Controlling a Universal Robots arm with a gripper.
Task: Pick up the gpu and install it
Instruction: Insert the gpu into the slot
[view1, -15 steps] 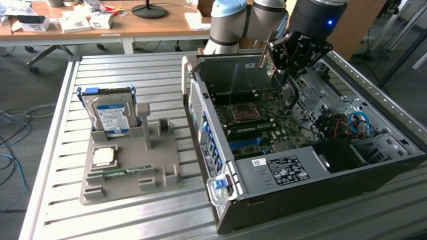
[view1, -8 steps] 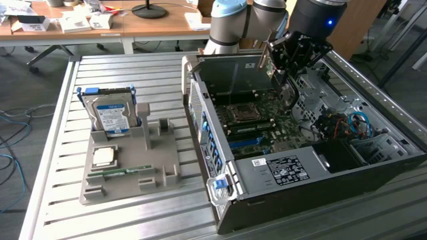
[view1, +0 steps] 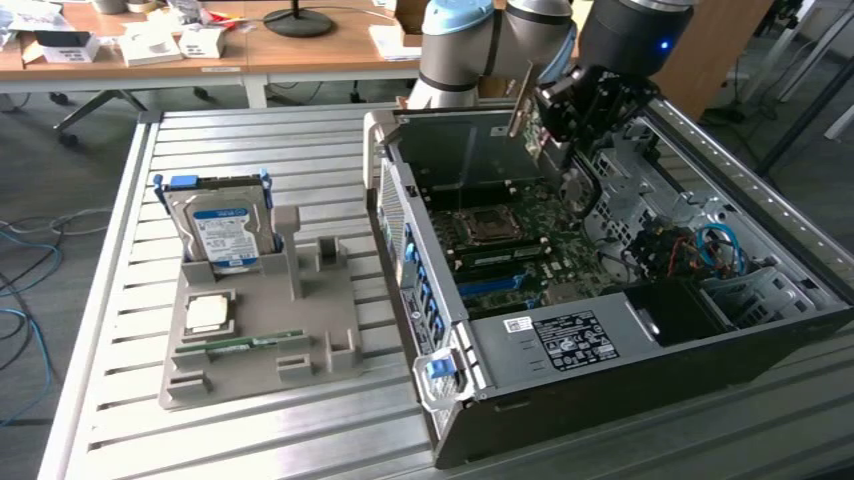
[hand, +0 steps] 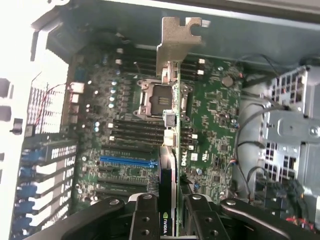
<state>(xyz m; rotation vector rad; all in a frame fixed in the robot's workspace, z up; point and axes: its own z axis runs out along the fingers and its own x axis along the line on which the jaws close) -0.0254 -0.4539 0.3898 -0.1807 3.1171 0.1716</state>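
Hidden/unclear: gpu (hand: 169, 170) is edge-on in wrist view, so its faces can't be read. Near end is buried between the fingers (hand: 145, 220), w/ only a green logo patch showing there. Connector edge not made out. Can't tell if any part touches the motherboard (hand: 215, 115). In exterior view the gripper (view1: 567, 110) is a dark mass, fingers not separable, and the arm is cut off at frame top.

Jaws: partly closed, pinching the thin card from both sides. Card is held.

Position: gpu is over the open case (view1: 667, 330), above the mobo, w/ its line crossing the CPU socket (hand: 160, 97) edge.

Axis: in wrist view the long axis runs from the jaws straight out to the silver bracket (hand: 177, 42), bracket end toward the case wall. In exterior view the card's bracket is a thin brownish strip, standing steep.

Elsewhere: hard drive (view1: 220, 225) stands upright in the grey fixture (view1: 307, 330), exterior view's left, well apart from the case.
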